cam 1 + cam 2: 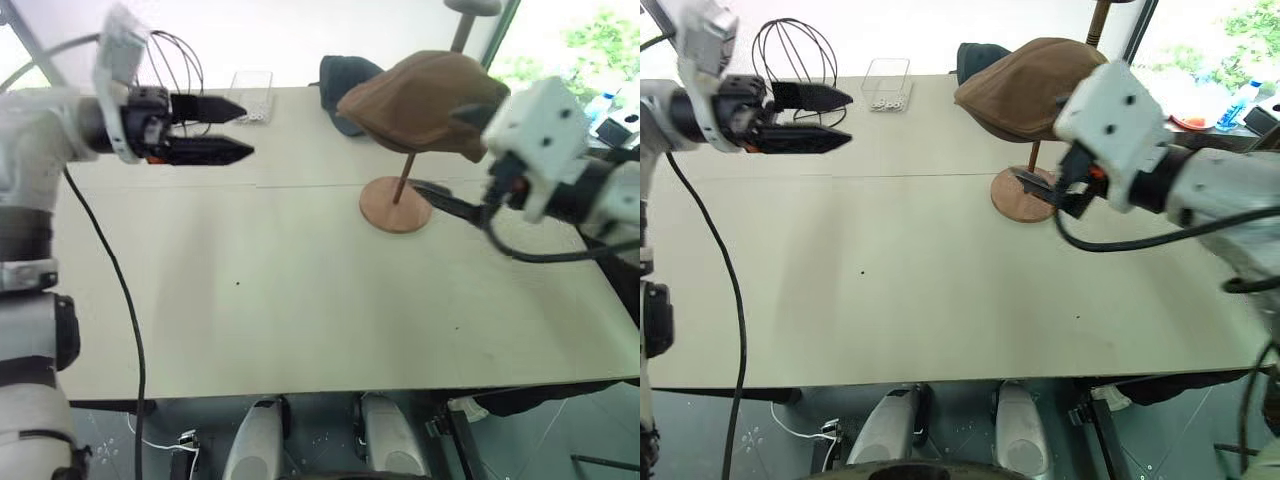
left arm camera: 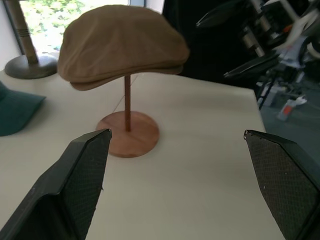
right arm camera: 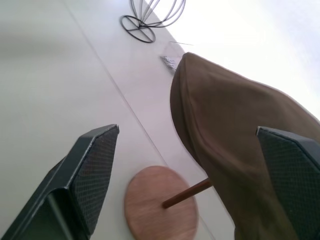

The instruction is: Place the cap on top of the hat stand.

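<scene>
The cap (image 1: 425, 100), reddish-brown and floppy, lies draped over the top of the hat stand (image 1: 397, 204), hiding the disc; only the thin rod and the round wooden base show beneath it, standing on the tabletop (image 1: 300, 290) toward its far right part. The cap hangs somewhat lower on one side, yet it rests on the stand alone, with no finger touching it. Judged from this arrangement, the placing itself appears not yet finished; what comes next is the right pincer closing on the cap.

The left pincer (image 1: 225, 130) hovers well to the left of the stand, pointing toward it, its two black fingers spread wide and holding nothing. The right pincer (image 3: 190, 170) is close beside the stand, up at the cap's height, jaws likewise fully apart and empty.

Count: one brown cap; one wooden hat stand; one dark grey-blue cap (image 1: 345, 85) lying on the tabletop just behind the stand; one black wire head-shaped stand (image 1: 795, 60) at the far left; one small clear container (image 1: 886, 84) beside it; one further dark stand (image 2: 27, 60) at the tabletop's back edge; two pincers.
</scene>
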